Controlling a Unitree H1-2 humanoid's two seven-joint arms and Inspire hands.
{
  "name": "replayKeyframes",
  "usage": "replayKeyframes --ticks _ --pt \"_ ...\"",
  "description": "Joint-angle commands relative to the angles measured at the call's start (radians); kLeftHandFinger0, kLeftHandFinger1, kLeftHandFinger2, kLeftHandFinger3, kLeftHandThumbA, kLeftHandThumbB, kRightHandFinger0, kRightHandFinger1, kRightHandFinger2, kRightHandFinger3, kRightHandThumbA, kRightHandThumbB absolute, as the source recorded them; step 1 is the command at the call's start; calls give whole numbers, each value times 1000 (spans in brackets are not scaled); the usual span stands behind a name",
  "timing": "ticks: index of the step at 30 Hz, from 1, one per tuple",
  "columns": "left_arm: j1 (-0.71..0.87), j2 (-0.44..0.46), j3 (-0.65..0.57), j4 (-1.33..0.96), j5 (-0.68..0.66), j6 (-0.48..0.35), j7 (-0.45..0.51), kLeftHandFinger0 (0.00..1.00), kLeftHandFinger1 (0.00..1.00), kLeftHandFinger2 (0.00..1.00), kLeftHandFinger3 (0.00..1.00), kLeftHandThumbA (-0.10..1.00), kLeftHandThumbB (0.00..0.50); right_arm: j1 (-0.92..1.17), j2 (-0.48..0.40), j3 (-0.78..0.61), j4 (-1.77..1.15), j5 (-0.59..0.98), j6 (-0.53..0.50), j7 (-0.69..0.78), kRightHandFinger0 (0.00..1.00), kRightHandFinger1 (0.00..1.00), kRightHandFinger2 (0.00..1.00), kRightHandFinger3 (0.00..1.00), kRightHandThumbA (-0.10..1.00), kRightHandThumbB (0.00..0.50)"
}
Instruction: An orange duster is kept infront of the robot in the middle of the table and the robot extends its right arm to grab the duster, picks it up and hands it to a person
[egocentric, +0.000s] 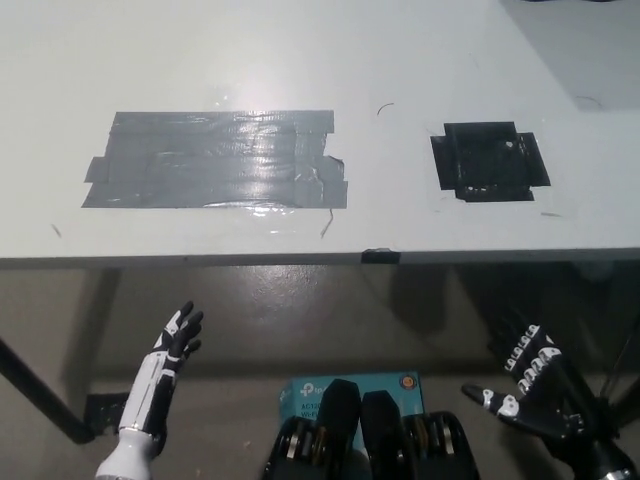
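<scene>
No orange duster shows anywhere in the head view. My black right hand (532, 388) hangs below the table's front edge at the lower right, open, fingers spread, holding nothing. My white left hand (165, 375) rests at the lower left, also below the table edge, turned edge-on with fingers straight and open. Both hands are off the white table (300, 60).
A grey duct-tape patch (215, 160) lies on the table's left middle. A black tape square (490, 160) sits at the right. A blue box (350, 385) lies on the floor under the table edge. A dark table leg runs at the far lower left.
</scene>
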Motion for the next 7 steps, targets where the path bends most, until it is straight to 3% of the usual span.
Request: replayKeyframes --ticks 1,7 --pt "1 44 -36 -30 -21 -14 -80 1000 1000 1000 1000 1000 276 -35 -44 68 15 -292 -312 -110 1000 1000 1000 1000 1000 279" --pt "-10 49 -42 -20 -18 -25 -82 1000 1000 1000 1000 1000 272 -47 -55 79 20 -299 -312 -126 1000 1000 1000 1000 1000 285"
